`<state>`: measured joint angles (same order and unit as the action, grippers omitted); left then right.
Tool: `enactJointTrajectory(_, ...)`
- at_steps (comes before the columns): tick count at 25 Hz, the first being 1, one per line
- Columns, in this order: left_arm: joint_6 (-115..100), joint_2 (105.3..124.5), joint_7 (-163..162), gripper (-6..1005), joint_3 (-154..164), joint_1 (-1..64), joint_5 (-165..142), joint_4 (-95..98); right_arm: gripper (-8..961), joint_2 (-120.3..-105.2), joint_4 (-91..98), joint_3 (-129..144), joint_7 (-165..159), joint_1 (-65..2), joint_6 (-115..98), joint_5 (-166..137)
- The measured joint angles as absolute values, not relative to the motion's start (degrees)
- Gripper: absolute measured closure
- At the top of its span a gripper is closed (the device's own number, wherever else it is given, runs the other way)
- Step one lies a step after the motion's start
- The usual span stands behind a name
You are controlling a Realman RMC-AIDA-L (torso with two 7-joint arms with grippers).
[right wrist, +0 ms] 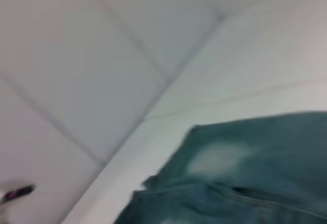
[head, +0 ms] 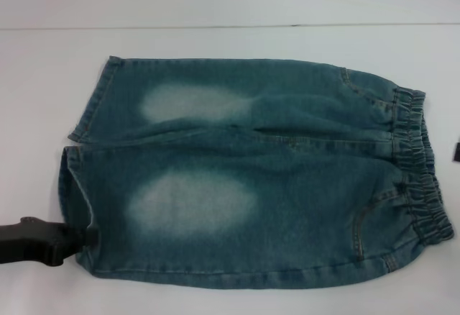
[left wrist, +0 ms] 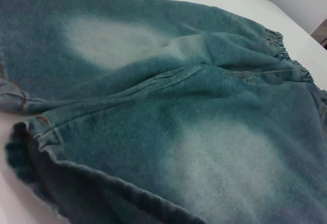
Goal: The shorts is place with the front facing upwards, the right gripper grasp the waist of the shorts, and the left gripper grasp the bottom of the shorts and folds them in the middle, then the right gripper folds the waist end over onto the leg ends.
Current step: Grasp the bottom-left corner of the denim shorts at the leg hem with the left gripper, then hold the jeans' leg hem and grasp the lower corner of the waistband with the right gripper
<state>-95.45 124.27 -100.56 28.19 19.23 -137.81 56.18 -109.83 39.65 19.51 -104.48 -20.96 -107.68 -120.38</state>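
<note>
The blue-green denim shorts [head: 251, 178] lie flat on the white table, front up, with a pale faded patch on each thigh. The gathered elastic waist [head: 418, 164] is at the right and the leg ends [head: 72, 185] are at the left. My left gripper [head: 85, 237], a black claw, comes in low from the left with its tip at the near leg's hem [left wrist: 36, 137]. The left wrist view looks along the shorts [left wrist: 179, 106] toward the waist [left wrist: 278, 42]. A dark sliver at the right edge, beside the waist, appears to be my right gripper [head: 456, 149]. The right wrist view shows only part of the shorts [right wrist: 245, 183], at its lower right.
The white table [head: 43, 78] reaches past the shorts on every side, and a seam or edge [head: 215, 26] crosses behind them. A small dark and pink object [right wrist: 18, 192] lies far off in the right wrist view.
</note>
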Motion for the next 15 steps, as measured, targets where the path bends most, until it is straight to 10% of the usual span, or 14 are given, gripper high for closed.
enactJointTrajectory(6, -95.5, 124.51, -103.99, 972, 28.85, 19.41, -137.05, 57.77, 4, -105.87, 39.4, 19.9, -115.07, -20.98, -104.61, -123.04)
enactJointTrajectory(15, -93.7, 124.54, -104.79, 972, 32.63, 19.6, -135.99, 57.36, 5, -105.31, 39.35, 20.05, -122.35, -24.09, -103.74, -132.28)
